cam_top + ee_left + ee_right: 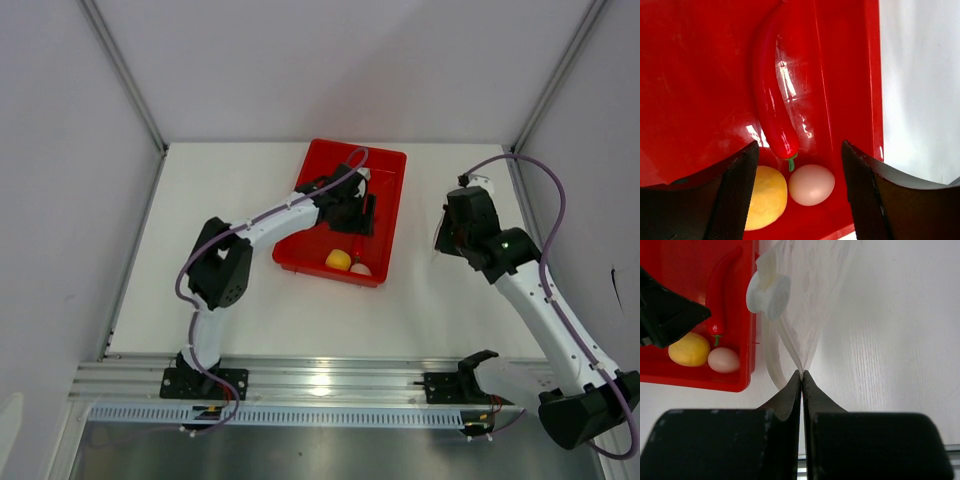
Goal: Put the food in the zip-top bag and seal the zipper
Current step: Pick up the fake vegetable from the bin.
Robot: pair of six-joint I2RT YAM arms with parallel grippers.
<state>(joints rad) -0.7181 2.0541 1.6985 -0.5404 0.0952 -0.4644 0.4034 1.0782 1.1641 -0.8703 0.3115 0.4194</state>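
Observation:
All the food lies at the near end of the red tray point(700, 75): a slim red chili point(771, 95), a yellow fruit point(767, 197) and a pale egg-shaped ball point(811, 184). My left gripper point(799, 150) hovers open over them, with the chili's tip, the ball and part of the fruit between its fingers and nothing held. To the right of the tray, my right gripper point(801, 373) is shut on a corner of the clear zip-top bag point(812, 300), which hangs above the white table. A pale curved strip point(771, 365) on the bag looks like the zipper.
The red tray point(385, 165) sits at the table's centre back. A white tab point(769, 290) is fixed to the bag. White walls with metal posts point(125, 70) enclose the table. An aluminium rail point(330, 380) runs along the near edge.

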